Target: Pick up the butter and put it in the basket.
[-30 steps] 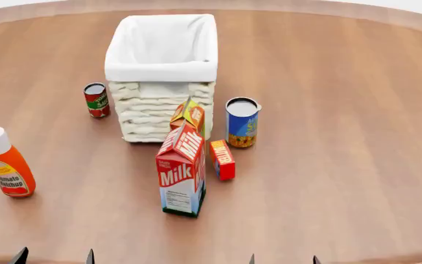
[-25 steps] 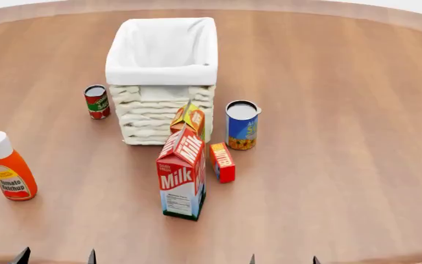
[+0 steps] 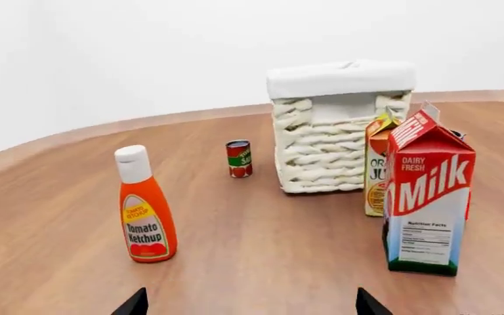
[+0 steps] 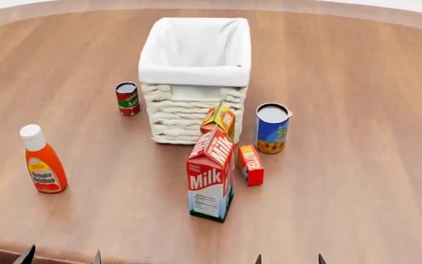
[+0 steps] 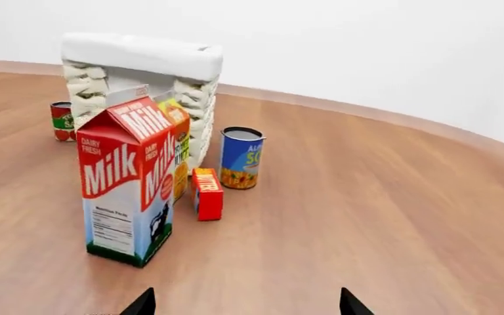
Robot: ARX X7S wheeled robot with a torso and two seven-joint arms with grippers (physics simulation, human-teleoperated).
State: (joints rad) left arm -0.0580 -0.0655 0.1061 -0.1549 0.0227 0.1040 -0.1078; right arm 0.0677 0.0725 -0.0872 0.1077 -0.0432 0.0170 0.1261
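The butter (image 4: 250, 164), a small red box with an orange end, stands on the wooden table just right of the milk carton (image 4: 211, 181); it also shows in the right wrist view (image 5: 207, 193). The cream wicker basket (image 4: 193, 77) with a white liner stands behind it, also seen in the left wrist view (image 3: 340, 128) and the right wrist view (image 5: 138, 72). My left gripper (image 4: 61, 257) and right gripper (image 4: 288, 258) are open and empty at the near table edge, only their fingertips showing, well short of the butter.
An orange juice carton (image 4: 220, 121) leans between the milk and the basket. A blue can (image 4: 272, 128) stands right of the butter. A small red can (image 4: 127, 98) is left of the basket. A ketchup bottle (image 4: 42, 160) stands at the left.
The head view has shifted, so all objects sit further right in the frame. Nothing on the table has moved; both grippers stay open at the bottom edge.
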